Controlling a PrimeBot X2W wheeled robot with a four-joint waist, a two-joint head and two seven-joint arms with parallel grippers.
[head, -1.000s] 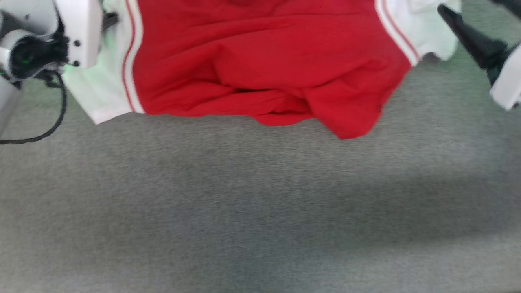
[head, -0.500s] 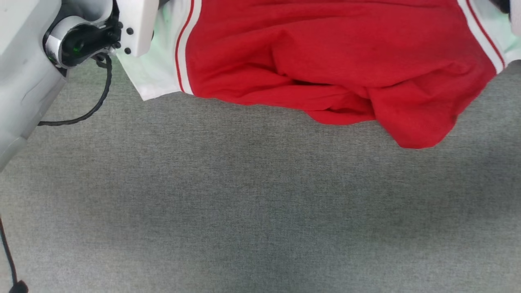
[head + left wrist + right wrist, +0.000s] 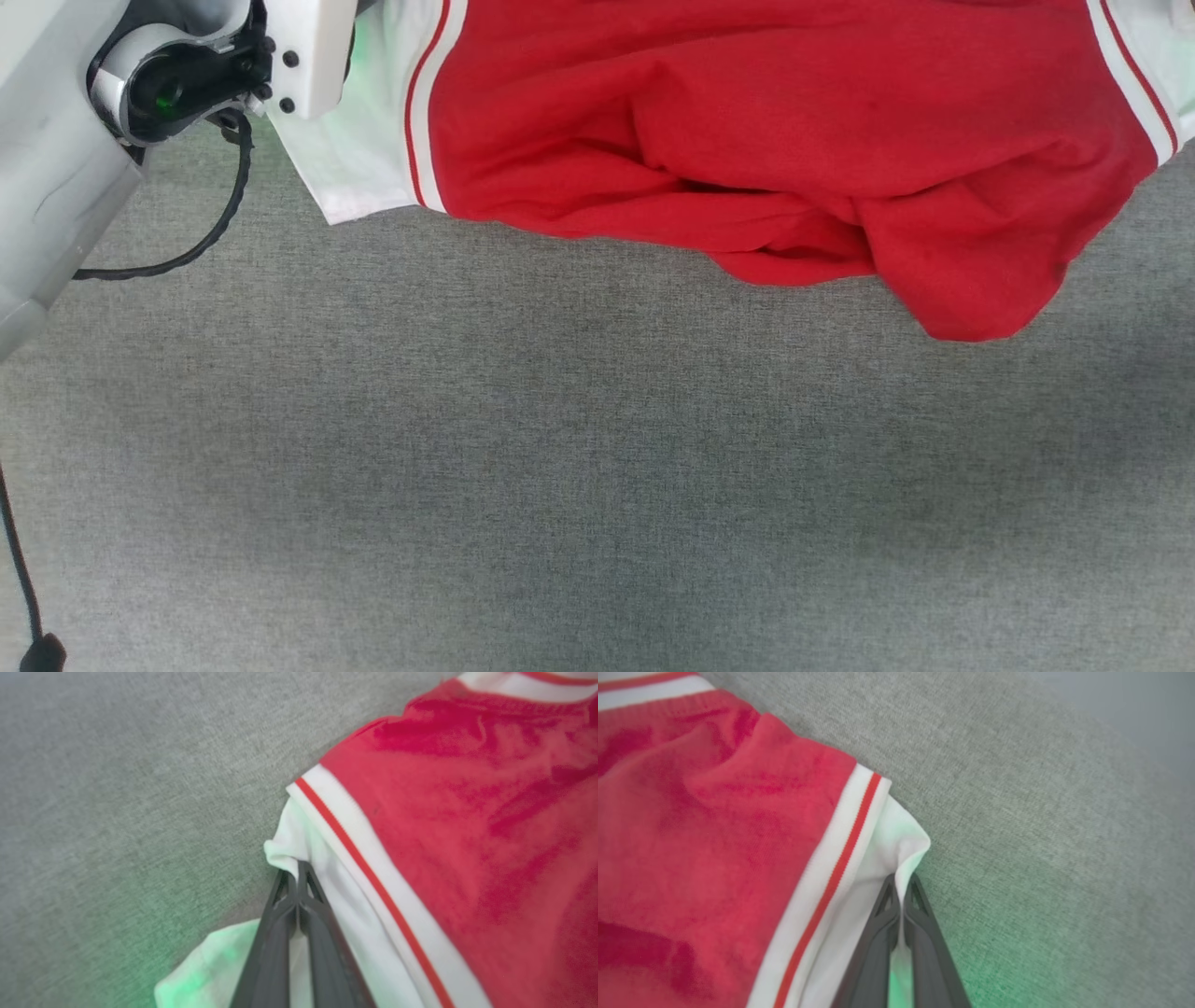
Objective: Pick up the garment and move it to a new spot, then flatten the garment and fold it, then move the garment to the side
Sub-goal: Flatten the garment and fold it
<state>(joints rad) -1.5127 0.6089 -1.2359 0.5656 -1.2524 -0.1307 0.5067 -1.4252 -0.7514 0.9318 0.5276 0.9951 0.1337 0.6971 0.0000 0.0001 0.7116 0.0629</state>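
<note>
- At the end of the left arm, the left gripper (image 3: 297, 868) is clenching a fold of the left white sleeve (image 3: 322, 896). Its two dark fingers are pressing flat together, and the cloth is puckering just past their tips.
- On the other side, the right gripper (image 3: 903, 879) is nipping the right white sleeve (image 3: 887, 858) the same way, with a thin sliver of cloth running down between its fingers.
- Next to each pinched sleeve, the striped trim (image 3: 355, 844), white with a thin red line, is running along the seam where the red body begins.
- Between the two grips, the garment (image 3: 747, 121) is stretching across the far part of the grey surface (image 3: 597, 485). Its red body is creasing in the middle and one red corner is drooping nearer on the robot's right. I cannot tell whether it is resting on the surface or hanging just above it.
- In the head view, the pale wrist housing (image 3: 299, 56) is overlapping the left sleeve, and a black cable (image 3: 196, 247) is looping down from it.
- A green glow is tinting the sleeves and the grey cloth near both sets of fingers.
</note>
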